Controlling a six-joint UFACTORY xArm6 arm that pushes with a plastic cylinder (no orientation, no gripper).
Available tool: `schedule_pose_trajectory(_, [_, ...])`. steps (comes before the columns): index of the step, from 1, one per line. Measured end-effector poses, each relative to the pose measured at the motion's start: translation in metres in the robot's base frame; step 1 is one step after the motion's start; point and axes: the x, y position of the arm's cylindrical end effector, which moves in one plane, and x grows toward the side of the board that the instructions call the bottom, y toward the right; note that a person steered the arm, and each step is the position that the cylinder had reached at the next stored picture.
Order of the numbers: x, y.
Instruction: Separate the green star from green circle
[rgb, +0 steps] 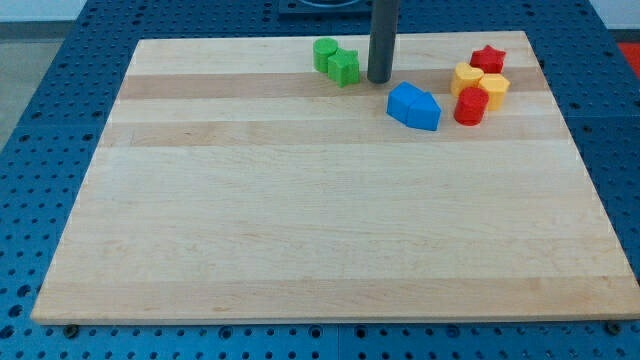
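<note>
1. The green circle (324, 53) is to the left of my tip, near the top edge of the board (300, 230).
2. The green star (344, 67) touches the circle and is just left of my tip.
3. My tip (379, 80) is a bare rod end; it holds nothing and touches no block.
4. The two blue blocks (414, 106) are together, just right of and below my tip.
5. Further right are the yellow blocks (479, 81), a red star (488, 58) and a red cylinder (470, 106), in one cluster.

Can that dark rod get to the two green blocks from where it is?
Probably yes: my tip sits just right of the green star, which touches the green circle, with bare board between.
</note>
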Motion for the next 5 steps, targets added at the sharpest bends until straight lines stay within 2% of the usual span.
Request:
schedule_pose_trajectory(2, [-0.015,-0.001])
schedule_pose_trajectory(3, [-0.015,-0.033])
schedule_pose_trajectory(5, [-0.024,-0.02])
